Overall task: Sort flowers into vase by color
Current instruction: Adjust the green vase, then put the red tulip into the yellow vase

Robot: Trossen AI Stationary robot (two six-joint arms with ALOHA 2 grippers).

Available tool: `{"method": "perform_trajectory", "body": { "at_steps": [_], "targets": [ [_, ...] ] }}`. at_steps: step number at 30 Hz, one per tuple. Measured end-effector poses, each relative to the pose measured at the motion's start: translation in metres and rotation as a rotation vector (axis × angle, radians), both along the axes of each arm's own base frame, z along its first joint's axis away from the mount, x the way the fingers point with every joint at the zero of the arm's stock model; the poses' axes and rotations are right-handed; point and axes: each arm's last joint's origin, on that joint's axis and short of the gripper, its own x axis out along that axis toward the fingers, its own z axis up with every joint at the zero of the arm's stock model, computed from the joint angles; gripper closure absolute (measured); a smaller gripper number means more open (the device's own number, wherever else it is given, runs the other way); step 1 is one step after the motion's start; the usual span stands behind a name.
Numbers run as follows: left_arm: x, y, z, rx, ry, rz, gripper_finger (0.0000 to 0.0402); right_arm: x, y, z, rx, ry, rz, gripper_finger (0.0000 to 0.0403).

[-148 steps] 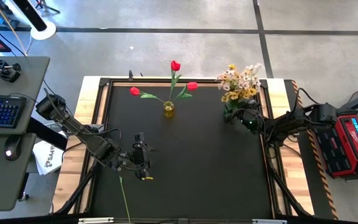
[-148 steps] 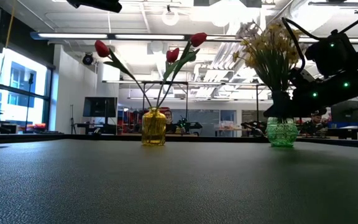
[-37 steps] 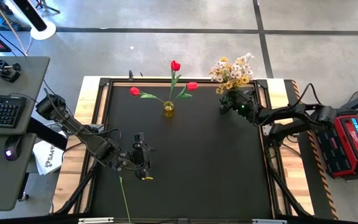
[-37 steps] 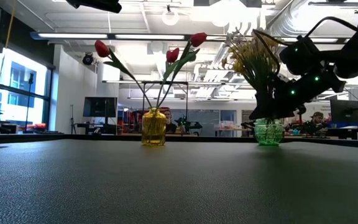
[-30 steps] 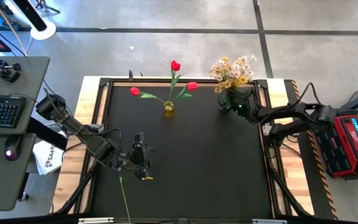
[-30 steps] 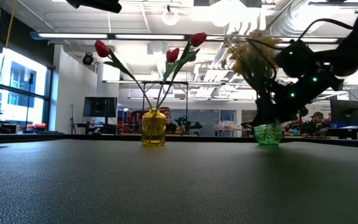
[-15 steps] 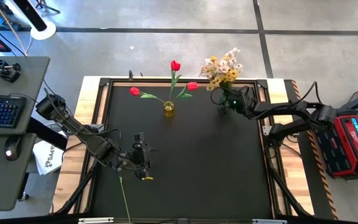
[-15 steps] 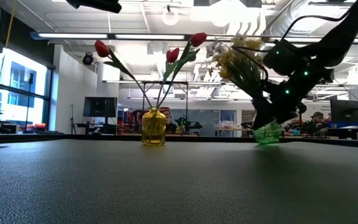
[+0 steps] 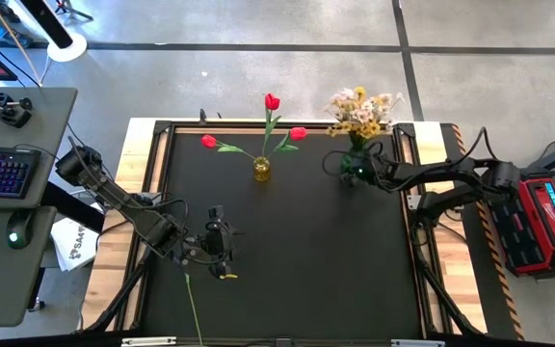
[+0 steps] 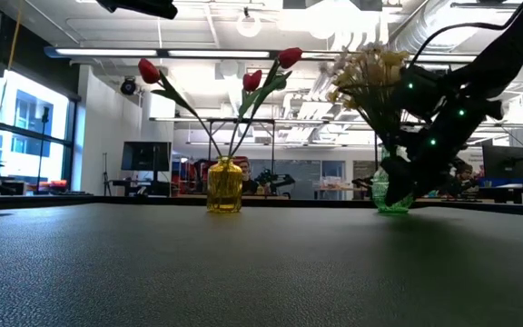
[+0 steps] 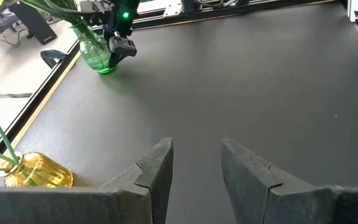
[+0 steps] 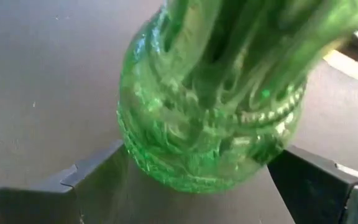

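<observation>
Right end effector: the right end effector (image 12: 191,180) is at the far right of the bench, fingers spread wide either side of the green ribbed glass vase (image 9: 353,174); whether they press the glass cannot be told.
Green vase: it stands near the far edge and holds a bunch of yellow and white blossom sprays (image 9: 362,113) on long green stems.
Risk at the vase: the tall bunch looks top-heavy, so a sideways nudge from a finger could tip the vase or slide it toward the bench edge (image 9: 287,126).
Colour risk: yellow and white share one vase; pulling one spray could drag its neighbours out.
Red tulips: three red tulips (image 9: 272,101) sit in the yellow glass vase (image 9: 261,171), left of the green one.
Left end effector: the left end effector (image 11: 196,165) waits at the near left, fingers parted and empty.
</observation>
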Motion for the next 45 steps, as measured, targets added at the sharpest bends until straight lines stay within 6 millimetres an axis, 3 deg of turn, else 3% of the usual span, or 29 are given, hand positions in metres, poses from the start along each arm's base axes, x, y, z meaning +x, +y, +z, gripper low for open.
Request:
{"method": "perform_trajectory", "body": {
  "at_steps": [14, 24, 45],
  "targets": [
    [0.0, 0.0, 0.0, 0.0, 0.0, 0.0, 0.028, -0.003, 0.006, -0.003, 0.113, -0.045, -0.08, 0.0048],
    [0.0, 0.0, 0.0, 0.0, 0.0, 0.0, 0.028, -0.002, 0.023, -0.009, 0.213, -0.04, -0.063, 0.0048],
    [0.0, 0.0, 0.0, 0.001, 0.002, -0.002, 0.028, 0.007, 0.06, -0.01, 0.22, -0.077, -0.024, 0.0048]
  ]
}}
